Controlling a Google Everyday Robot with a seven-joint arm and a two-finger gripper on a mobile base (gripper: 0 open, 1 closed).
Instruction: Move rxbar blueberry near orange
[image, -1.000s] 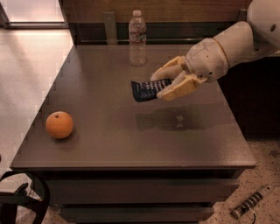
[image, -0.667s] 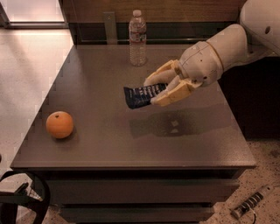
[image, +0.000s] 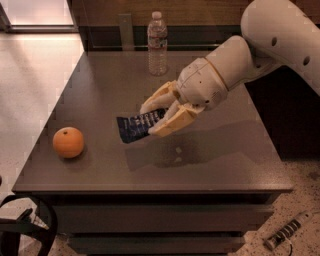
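The rxbar blueberry (image: 135, 127) is a flat dark navy bar with white marks, held in the air above the middle of the table. My gripper (image: 154, 119) is shut on its right end, and the bar sticks out to the left. The orange (image: 68, 142) sits on the table near the front left corner, well to the left of the bar and a little lower in the view. The white arm reaches in from the upper right.
A clear water bottle (image: 157, 44) stands at the back of the dark grey table (image: 220, 165). A thin upright metal bracket stands left of it. The table's front edge runs below the orange. A power strip (image: 287, 231) lies on the floor at right.
My gripper has carried the rxbar blueberry leftward and toward the front of the table, closer to the orange. The orange and bottle have not moved.
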